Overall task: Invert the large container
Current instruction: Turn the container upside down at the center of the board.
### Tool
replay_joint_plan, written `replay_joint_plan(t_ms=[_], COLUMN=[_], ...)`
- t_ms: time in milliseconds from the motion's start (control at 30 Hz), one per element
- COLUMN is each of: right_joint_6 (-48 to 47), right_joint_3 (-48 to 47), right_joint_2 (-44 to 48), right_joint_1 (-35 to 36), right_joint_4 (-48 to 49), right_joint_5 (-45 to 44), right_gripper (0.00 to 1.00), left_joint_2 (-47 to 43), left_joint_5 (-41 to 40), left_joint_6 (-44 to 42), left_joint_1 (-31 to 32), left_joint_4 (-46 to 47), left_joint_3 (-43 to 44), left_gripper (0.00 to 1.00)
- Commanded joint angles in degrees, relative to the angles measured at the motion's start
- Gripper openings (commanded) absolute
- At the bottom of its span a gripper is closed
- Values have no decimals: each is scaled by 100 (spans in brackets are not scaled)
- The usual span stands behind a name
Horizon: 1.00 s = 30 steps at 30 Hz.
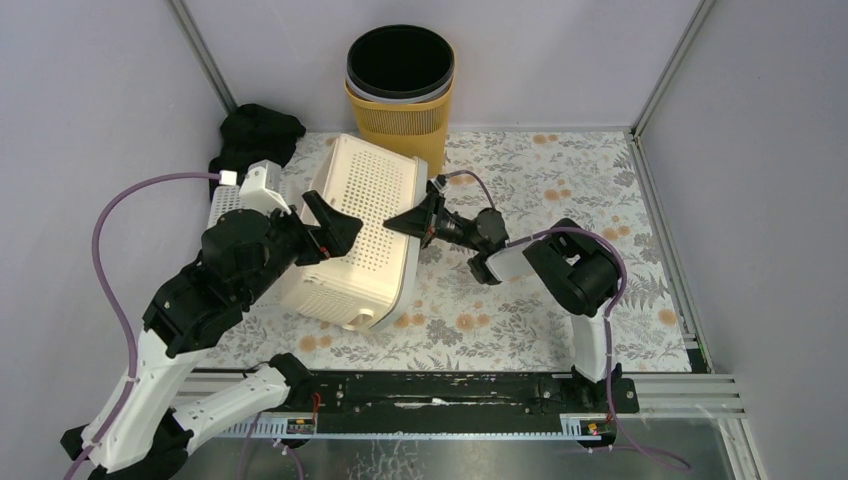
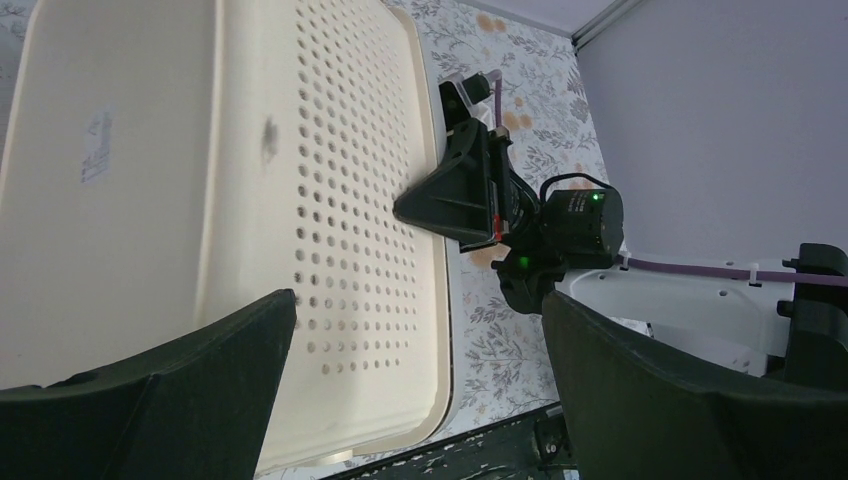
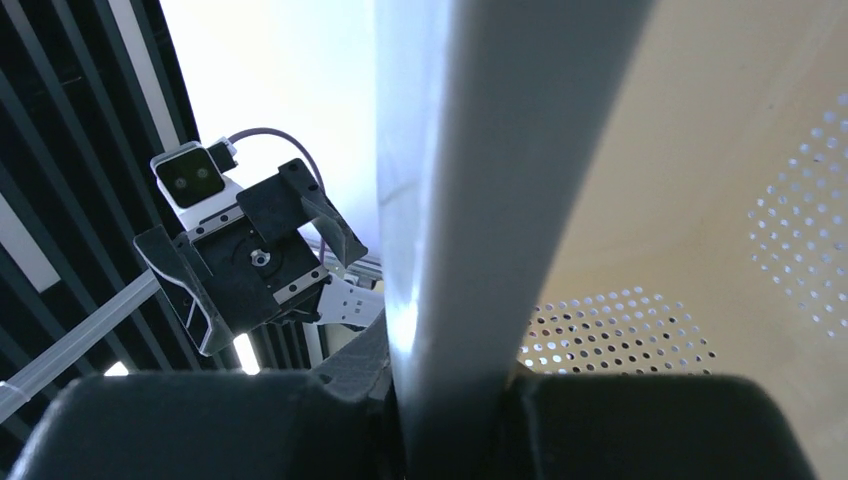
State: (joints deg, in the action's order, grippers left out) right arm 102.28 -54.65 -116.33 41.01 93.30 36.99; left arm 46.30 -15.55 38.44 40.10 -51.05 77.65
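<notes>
Floral table [image 1: 600,180] holds the container [image 1: 365,200] on edge — rim in right jaws.

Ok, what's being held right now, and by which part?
The right hand is clamped on the large container, gripping its rim. The left hand is open, gripping nothing.
</notes>
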Motion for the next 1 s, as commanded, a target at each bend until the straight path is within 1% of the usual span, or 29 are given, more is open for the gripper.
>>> replay_joint_plan(t_ms=[0, 133, 267, 400, 433, 567, 667, 800, 967], right_joint_6=[-775, -793, -778, -784, -788, -797, -767, -698, -694], right_joint_3=[495, 701, 807, 968, 1006, 1147, 1255, 1445, 1702], right_joint_2=[137, 207, 225, 214, 216, 245, 289, 359, 444], right_joint_1=[-144, -237, -297, -353, -366, -416, -464, -589, -755], right_joint_4=[461, 461, 449, 449, 453, 453, 453, 436, 441], right_joint_5=[493, 581, 686, 744, 760, 817, 833, 856, 856], right_gripper=[8, 15, 26, 29, 32, 50, 57, 62, 63], left_joint_2=[14, 73, 139, 194, 199, 239, 273, 310, 327], left_joint_5=[-121, -99, -99, -51, -30, 82, 144, 263, 358], left_joint_6=[-72, -81, -107, -100, -85, -47, -30, -3, 23], left_joint_1=[6, 7, 4, 3, -1, -4, -2, -2, -2], left_joint_4=[124, 198, 304, 464, 506, 661, 751, 870, 995], left_joint_3=[-62, -142, -314, -560, -626, -825, -938, -1053, -1196], left_gripper=[100, 100, 100, 100, 100, 100, 100, 100, 100])
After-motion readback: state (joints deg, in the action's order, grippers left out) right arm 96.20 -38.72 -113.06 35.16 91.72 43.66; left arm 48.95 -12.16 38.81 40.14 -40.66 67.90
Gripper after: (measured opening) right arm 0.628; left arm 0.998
